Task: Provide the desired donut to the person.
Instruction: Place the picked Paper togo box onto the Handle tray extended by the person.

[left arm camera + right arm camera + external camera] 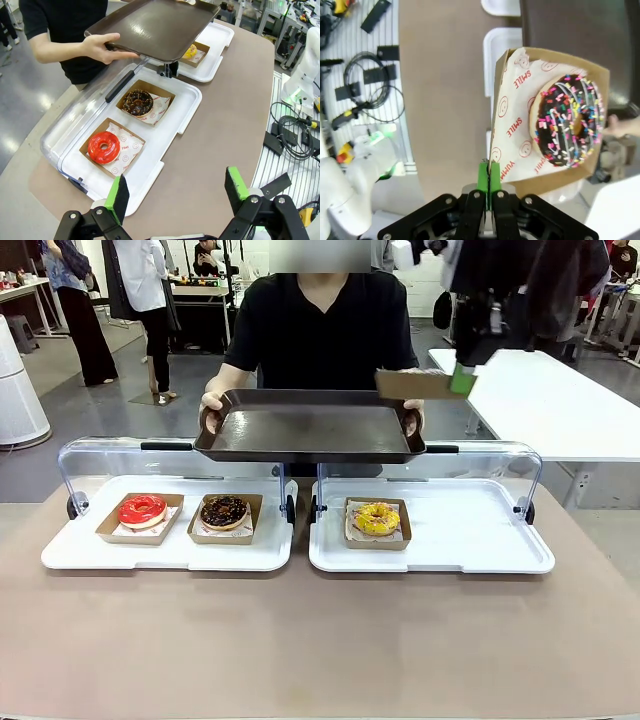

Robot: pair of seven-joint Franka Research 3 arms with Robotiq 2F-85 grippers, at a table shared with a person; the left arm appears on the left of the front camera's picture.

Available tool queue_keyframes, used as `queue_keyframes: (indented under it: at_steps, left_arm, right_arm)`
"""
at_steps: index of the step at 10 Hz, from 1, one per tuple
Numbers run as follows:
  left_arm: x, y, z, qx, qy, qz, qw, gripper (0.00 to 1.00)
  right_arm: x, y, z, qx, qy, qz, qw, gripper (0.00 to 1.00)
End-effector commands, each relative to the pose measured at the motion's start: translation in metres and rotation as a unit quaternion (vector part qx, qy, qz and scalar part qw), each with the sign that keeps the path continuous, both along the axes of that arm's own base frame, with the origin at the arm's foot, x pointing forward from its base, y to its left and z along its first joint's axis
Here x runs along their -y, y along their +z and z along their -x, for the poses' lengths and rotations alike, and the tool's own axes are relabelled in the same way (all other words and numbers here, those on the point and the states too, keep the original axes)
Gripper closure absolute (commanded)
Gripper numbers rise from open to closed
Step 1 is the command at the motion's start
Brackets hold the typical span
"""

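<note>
Brown bench (320, 640) across the foreground, carrying two white display trays (170, 555) with clear lids tipped back. Beyond it, at the far side, the person (320, 330) in black, offering a dark serving tray (310, 430) held level above the display trays, a hand (212, 412) at each end. In the left display tray, a red donut (142, 510) and a chocolate donut (224, 511) topped with nut-like bits, each in its own cardboard boat; in the right one, a yellow donut (377, 518). Just above the serving tray's far right corner, the carried boat (520, 100) with the sprinkled chocolate donut (567, 120), lifted well clear of the bench. Right tool (489, 175) clenched on that boat's paper-lined edge, pinching one rim only, with the load hanging off to one side. Left tool (177, 192) released, pads wide apart with nothing between, hovering over the near bench edge beside the left display tray. Judged step: setting the boat down on the serving tray. Best done by bringing the boat inward over the tray's flat middle, away from the raised lip and from the hand near that corner. Lower slowly and keep the boat level, guarding against sag or twist from the one-edge pinch. Let go only with the base resting flat, then back straight out without dragging the cardboard.
</note>
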State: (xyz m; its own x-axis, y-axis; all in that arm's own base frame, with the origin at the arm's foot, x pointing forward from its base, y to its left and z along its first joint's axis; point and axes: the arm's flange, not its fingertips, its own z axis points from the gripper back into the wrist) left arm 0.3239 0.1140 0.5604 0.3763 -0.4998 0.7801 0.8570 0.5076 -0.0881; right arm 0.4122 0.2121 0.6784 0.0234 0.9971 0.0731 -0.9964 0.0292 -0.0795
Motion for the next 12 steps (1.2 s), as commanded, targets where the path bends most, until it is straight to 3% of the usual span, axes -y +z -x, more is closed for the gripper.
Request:
queue_keyframes:
  at_steps: [1,5,12]
  left_arm:
    - [-0.001,0.001,0.000,0.007,-0.004,0.008,1.000,0.00]
    - [-0.001,0.001,0.000,0.007,-0.004,0.008,1.000,0.00]
    - [-0.001,0.001,0.000,0.007,-0.004,0.008,1.000,0.00]
  right_arm:
    - [-0.024,-0.002,-0.030,0.011,0.009,-0.001,1.000,0.98]
    - [-0.037,-0.041,-0.083,0.019,0.016,-0.008,1.000,0.98]
    - [-0.022,-0.087,-0.120,0.014,0.028,-0.040,0.999,0.98]
